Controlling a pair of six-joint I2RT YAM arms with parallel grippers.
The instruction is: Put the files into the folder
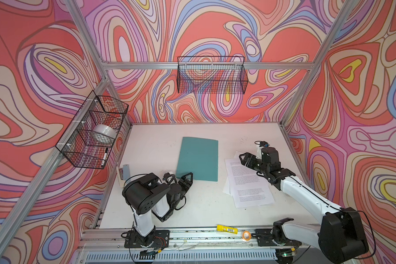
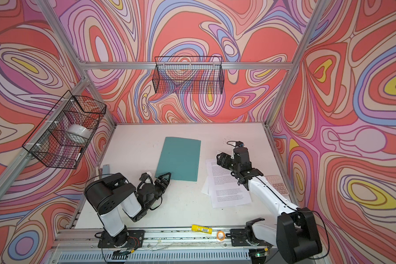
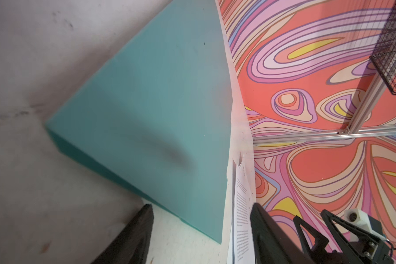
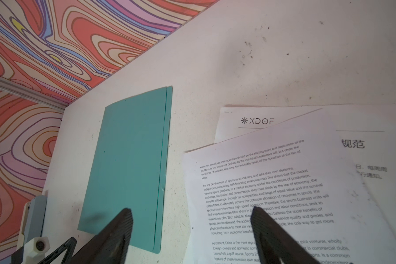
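Left fingers (image 3: 133, 235) and right fingers (image 4: 114, 233) stand apart; one folder (image 1: 198, 157), two files (image 1: 249, 194).

folder (image 1: 198, 158) matt, smooth; files (image 1: 249, 189) white paper; table (image 1: 155, 146) scuffed matt.

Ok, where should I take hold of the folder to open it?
Probably the cover's long edge facing the files: the folder lies flat and closed, and there the two leaves sit offset, leaving a lip. Come in low from the files' side with the right gripper.
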